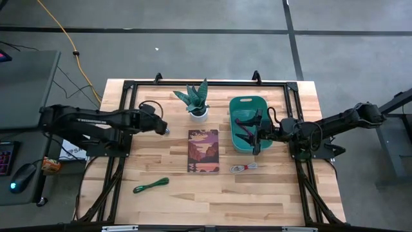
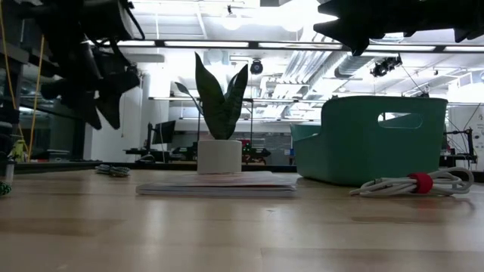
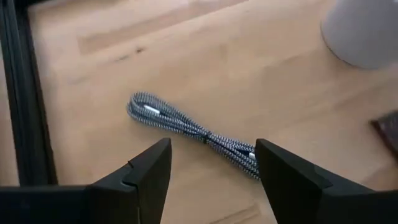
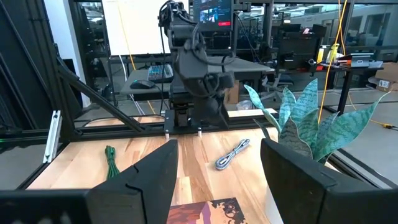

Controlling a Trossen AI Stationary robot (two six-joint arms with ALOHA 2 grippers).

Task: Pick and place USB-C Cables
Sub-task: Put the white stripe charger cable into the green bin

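Left gripper hangs over grey cable, fingers spread. Cable's long axis runs diagonally across the gap. Right gripper, also spread, waits over bin.

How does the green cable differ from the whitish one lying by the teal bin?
The green cable is plain dark green and lies alone, left of the notebook; the whitish cable carries a red band and lies right of the notebook, just in front of the teal bin. Both are small bundles flat on the table, with no pincer touching them.
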